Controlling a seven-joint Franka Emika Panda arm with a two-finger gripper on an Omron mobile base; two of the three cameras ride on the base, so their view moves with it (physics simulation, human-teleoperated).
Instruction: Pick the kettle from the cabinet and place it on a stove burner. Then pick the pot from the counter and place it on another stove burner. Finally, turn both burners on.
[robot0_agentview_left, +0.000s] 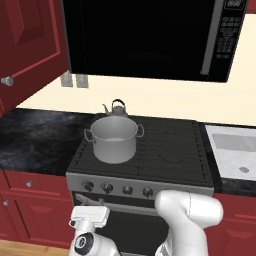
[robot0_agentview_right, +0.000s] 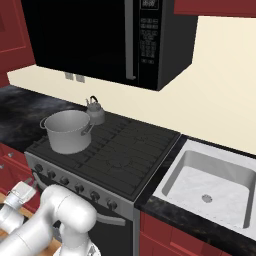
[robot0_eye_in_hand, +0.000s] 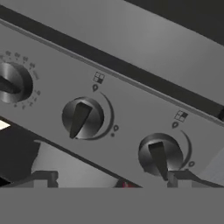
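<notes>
Released, the hand (robot0_eye_in_hand: 111, 177) faces 3 stove knobs (robot0_eye_in_hand: 82, 117) below pot (robot0_agentview_left: 114, 139) and kettle (robot0_agentview_left: 116, 108).

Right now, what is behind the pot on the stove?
The kettle stands directly behind the pot, on the rear left burner. Its handle, lid and spout show above the pot's rim; the pot covers its lower body from the left base view.

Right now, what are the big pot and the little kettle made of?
The pot looks like brushed silver-grey metal, with soft dull shine on its wall. The kettle also looks like grey metal, with a dark handle, maybe plastic; too small to tell.
</notes>
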